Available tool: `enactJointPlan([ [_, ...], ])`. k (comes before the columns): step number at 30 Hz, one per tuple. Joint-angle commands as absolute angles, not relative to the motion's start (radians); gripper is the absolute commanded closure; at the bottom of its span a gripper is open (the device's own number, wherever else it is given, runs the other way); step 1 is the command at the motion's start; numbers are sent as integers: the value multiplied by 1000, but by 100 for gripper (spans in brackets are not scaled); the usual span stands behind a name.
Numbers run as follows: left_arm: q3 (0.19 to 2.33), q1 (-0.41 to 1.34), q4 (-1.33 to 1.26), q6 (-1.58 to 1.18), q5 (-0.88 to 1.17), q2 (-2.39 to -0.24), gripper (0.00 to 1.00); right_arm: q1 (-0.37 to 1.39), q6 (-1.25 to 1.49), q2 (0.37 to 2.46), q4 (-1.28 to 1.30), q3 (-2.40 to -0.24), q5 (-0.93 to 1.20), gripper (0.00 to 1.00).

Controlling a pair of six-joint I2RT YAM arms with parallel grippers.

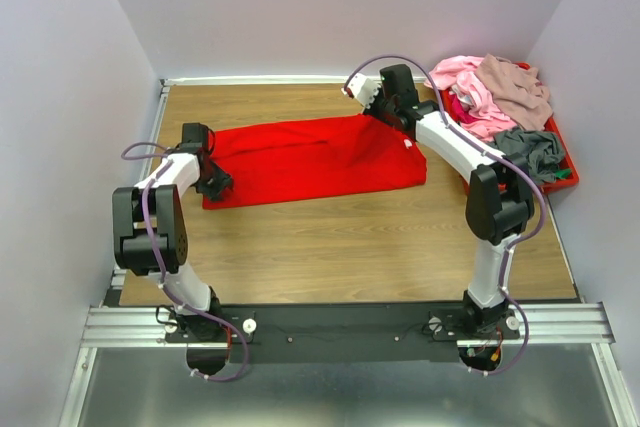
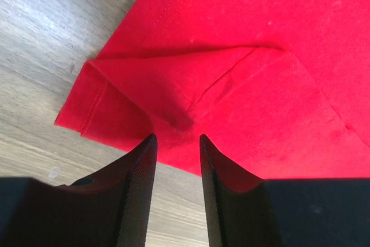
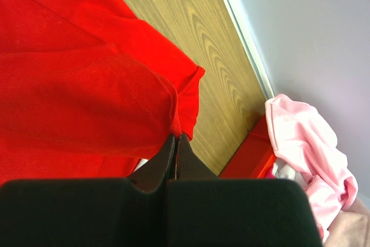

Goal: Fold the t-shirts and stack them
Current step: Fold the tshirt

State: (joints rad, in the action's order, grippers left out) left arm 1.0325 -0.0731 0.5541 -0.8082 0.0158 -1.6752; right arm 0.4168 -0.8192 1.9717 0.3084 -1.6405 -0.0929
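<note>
A bright red t-shirt lies spread across the wooden table. My left gripper is open at the shirt's near left corner; in the left wrist view the jaws stand apart over the folded hem of the red t-shirt, holding nothing. My right gripper is at the shirt's far right edge. In the right wrist view it is shut on a pinch of the red t-shirt by the sleeve, lifted a little. Pink, mauve-beige and grey t-shirts lie piled at the back right.
A red plastic tray at the back right holds the shirt pile; its wall and a pink shirt show in the right wrist view. White walls close the table on the left, far and right sides. Bare wood lies in front of the shirt.
</note>
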Motion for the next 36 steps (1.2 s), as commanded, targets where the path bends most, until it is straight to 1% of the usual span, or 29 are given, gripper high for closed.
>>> enactJointPlan([
  [1,1061,-87,535,-819,21,-1697,59,413,-807,1960,299,-1631,-87,99],
  [4,1075,-91,534,-822,17,-1703,67,413,-808,1957,299,-1629,-87,99],
  [6,1083,-94,534,-821,14,-1704,70,413,-810,1957,299,-1626,-89,99],
  [8,1092,-97,537,-819,9,-1706,75,413,-811,1956,299,-1624,-89,99],
  [9,1094,-98,535,-818,11,-1706,76,411,-811,1956,299,-1621,-89,99],
  [11,1100,-107,537,-815,15,-1707,83,413,-811,1956,299,-1621,-91,99],
  [14,1108,-118,537,-810,23,-1706,87,414,-813,1957,299,-1617,-89,99],
  [17,1118,-135,538,-804,29,-1706,87,413,-816,1957,299,-1615,-91,99],
  [18,1121,-138,538,-802,31,-1706,89,413,-815,1957,299,-1615,-91,99],
  [27,1160,-178,537,-787,71,-1726,89,413,-813,1956,299,-1605,-84,99],
  [31,1183,-190,537,-776,107,-1747,83,413,-813,1957,299,-1598,-83,99],
  [32,1192,-198,535,-775,121,-1752,79,411,-813,1956,299,-1597,-81,99],
  [34,1206,-206,538,-772,133,-1755,78,413,-813,1954,299,-1594,-81,99],
  [36,1215,-218,541,-759,149,-1753,74,411,-813,1954,299,-1592,-81,99],
])
